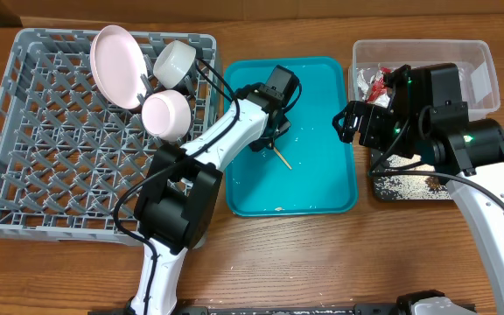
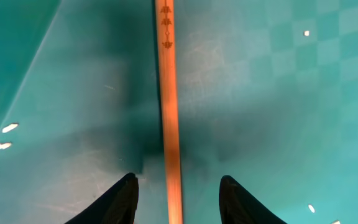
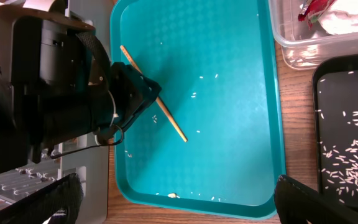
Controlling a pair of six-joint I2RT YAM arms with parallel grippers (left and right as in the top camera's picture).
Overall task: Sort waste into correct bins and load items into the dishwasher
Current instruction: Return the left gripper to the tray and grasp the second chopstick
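One chopstick (image 2: pixel 169 118) between spread left fingers (image 2: pixel 118 202), stamps (image 2: pixel 166 25) only in wrist view.

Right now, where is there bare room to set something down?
The dish rack is bare across its left and front; its far right corner holds the plate and two bowls. The teal tray is open right of the chopstick, save stray grains. The right arm crowds the clear tub and black tray.

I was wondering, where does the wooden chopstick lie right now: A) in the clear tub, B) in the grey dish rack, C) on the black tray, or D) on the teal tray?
D: the chopstick lies on the teal tray, between the open fingers of the left gripper.
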